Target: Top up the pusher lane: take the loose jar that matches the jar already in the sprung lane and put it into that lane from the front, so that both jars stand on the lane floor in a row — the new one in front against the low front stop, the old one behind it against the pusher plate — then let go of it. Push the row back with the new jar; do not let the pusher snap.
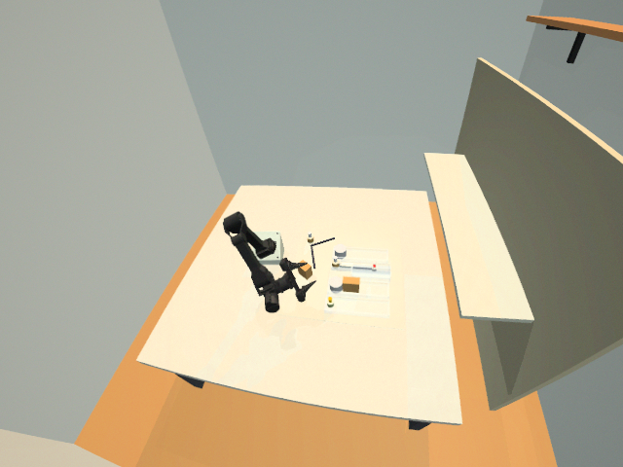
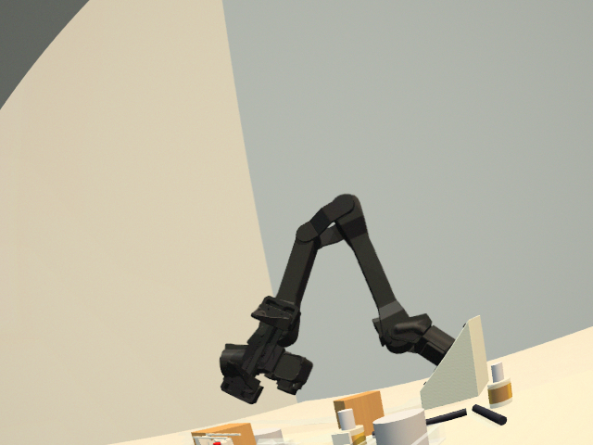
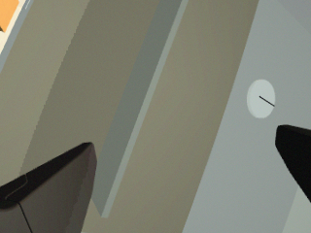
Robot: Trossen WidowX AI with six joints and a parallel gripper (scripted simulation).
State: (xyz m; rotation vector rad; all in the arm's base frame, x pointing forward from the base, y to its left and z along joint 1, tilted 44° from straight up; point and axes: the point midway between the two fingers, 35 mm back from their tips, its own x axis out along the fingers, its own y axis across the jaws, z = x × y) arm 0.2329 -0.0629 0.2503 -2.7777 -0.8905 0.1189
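Note:
A loose jar (image 1: 310, 238) (image 2: 499, 392) with a pale cap and amber band stands on the table beside two black rods. A similar jar (image 1: 335, 263) (image 2: 346, 419) stands at the near end of a lane in the clear rack (image 1: 388, 297). A thin rod runs behind it to a small red part (image 1: 374, 267) (image 2: 217, 443). The pusher plate and front stop cannot be made out. A jar with a yellow cap (image 1: 330, 302) stands in another lane. My gripper (image 1: 310, 273) (image 3: 187, 144) is wide open and empty, raised above the table and pointing toward the rack side.
An orange block (image 1: 305, 269) (image 2: 359, 413) stands on the table between robot and rack. Another orange block (image 1: 350, 284) (image 2: 234, 432) and grey cylinders (image 1: 340, 250) (image 1: 336, 285) (image 2: 399, 428) are at the rack. Black rods (image 1: 322, 241) (image 2: 488, 413) lie near the loose jar. A shelf (image 1: 472, 235) stands beyond the table.

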